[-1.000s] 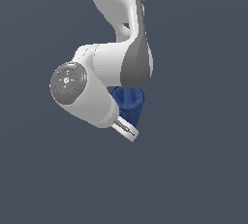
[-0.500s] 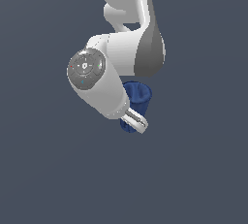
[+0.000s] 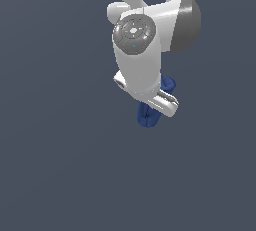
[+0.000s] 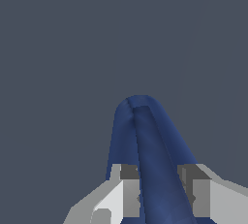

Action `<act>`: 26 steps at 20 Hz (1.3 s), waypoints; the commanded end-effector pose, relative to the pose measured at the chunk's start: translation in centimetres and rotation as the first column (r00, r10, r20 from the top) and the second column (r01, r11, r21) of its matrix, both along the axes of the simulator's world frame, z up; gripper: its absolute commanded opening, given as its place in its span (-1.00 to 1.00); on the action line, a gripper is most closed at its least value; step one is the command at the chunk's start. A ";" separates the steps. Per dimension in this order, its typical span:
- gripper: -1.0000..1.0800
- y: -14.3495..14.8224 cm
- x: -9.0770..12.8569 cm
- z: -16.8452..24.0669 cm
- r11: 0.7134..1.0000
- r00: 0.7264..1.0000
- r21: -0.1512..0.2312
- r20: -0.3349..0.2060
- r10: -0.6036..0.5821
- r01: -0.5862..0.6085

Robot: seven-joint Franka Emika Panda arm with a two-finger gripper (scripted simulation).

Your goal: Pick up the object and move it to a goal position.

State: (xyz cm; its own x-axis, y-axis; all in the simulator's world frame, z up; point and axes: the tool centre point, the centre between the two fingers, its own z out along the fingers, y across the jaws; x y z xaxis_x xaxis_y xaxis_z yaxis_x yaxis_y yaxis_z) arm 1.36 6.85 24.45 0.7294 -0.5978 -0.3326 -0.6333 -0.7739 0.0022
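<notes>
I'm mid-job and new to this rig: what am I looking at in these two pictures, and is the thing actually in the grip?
These are simulator renders of one white robot arm against a plain grey-blue backdrop. The exterior view comes from a camera off the arm; it sees the arm's wrist and hand from outside, with the round grey disc being a joint cap. The wrist view comes from a camera on the wrist, looking out along the gripper.

The dark blue thing is a small mug. In the wrist view it sits between the two grey fingers, which stand on either side of it, so it looks held. In the exterior view parts of the mug peek out from behind the hand.

No table or other surface can be made out in either picture, and nothing else is in sight.
</notes>
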 end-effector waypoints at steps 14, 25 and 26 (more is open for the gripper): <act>-1.00 11.2 -6.9 6.2 1.000 1.000 0.000 0.002 0.000 0.000; -1.00 12.5 -7.8 7.1 1.000 1.000 0.000 0.001 0.001 -0.001; -1.00 12.5 -8.0 7.4 1.000 1.000 0.000 0.001 0.001 -0.001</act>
